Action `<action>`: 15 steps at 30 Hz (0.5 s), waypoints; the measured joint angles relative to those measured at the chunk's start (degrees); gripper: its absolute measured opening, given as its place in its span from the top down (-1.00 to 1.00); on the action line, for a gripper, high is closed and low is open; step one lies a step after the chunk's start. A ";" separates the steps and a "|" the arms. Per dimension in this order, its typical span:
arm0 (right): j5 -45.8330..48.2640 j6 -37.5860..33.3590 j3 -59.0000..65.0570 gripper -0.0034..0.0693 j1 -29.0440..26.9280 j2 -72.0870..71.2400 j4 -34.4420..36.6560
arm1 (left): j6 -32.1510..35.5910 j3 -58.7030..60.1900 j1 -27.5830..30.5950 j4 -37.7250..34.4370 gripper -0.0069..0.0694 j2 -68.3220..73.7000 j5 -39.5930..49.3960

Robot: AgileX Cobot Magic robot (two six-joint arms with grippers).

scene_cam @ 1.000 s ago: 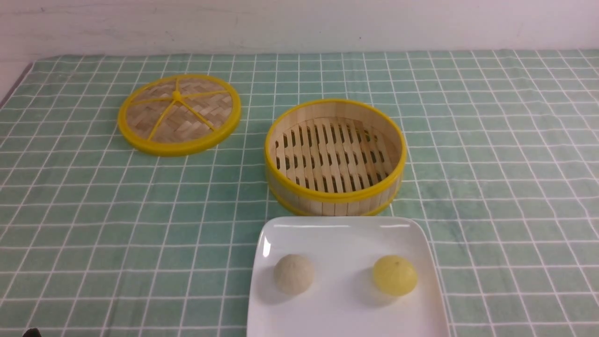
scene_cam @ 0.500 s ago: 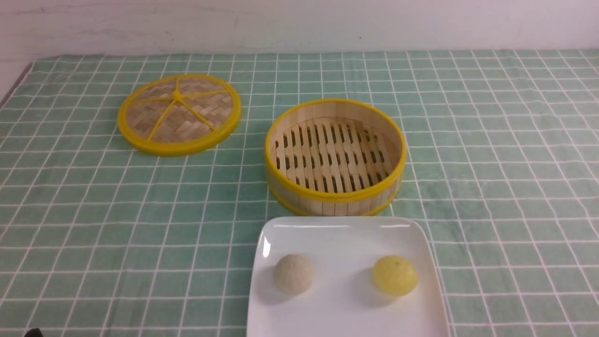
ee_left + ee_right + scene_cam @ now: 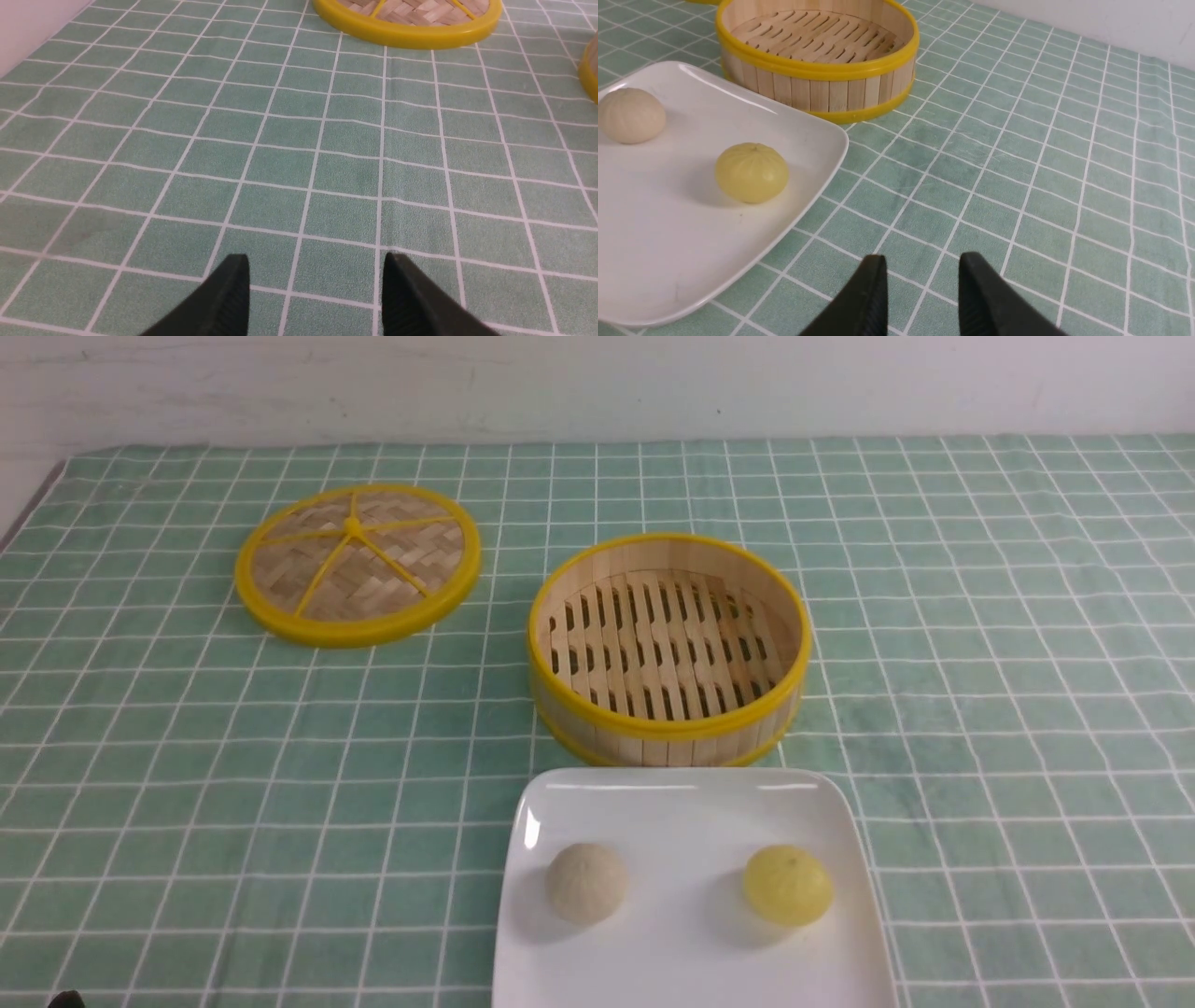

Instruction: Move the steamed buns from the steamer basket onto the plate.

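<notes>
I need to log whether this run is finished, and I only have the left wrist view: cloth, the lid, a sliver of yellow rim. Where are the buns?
Observer: Both sit on the plate: the beige bun toward the robot's left, the yellow bun toward its right.
Operator: Is anything in the basket?
Observer: No. The steamer basket shows only its bare slatted floor.
Operator: And the right gripper?
Observer: The right gripper hangs over the cloth beside the plate, jaws apart, holding nothing.
</notes>
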 joint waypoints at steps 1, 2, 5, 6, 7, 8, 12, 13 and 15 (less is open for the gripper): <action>0.00 0.00 0.00 0.24 0.00 0.00 0.00 | 0.00 0.00 0.00 0.00 -0.24 0.00 0.00; 0.00 0.00 0.00 0.24 0.00 0.00 0.00 | 0.00 0.00 0.00 0.00 -0.24 0.00 0.00; 0.00 0.00 0.00 0.24 0.00 0.00 0.00 | 0.00 0.00 0.00 0.06 -0.24 0.00 0.00; 0.00 0.00 0.00 0.24 0.00 0.00 0.00 | 0.00 0.00 0.00 0.06 -0.24 0.00 0.00; 0.00 0.00 0.00 0.24 0.00 0.00 0.00 | 0.00 0.00 0.00 0.06 -0.24 0.00 0.00; 0.00 0.00 0.00 0.24 0.00 0.00 0.00 | 0.00 0.00 0.00 0.06 -0.24 0.00 0.00; -0.36 1.46 0.35 0.24 0.00 0.00 1.47 | 0.00 0.00 0.00 0.06 -0.24 0.00 0.00; -0.43 1.65 0.43 0.24 0.00 0.00 1.58 | 0.00 0.00 0.00 0.06 -0.24 0.00 0.00; -1.81 2.36 1.94 0.24 -0.14 0.00 1.96 | 0.00 0.00 0.00 0.11 -0.24 0.00 0.00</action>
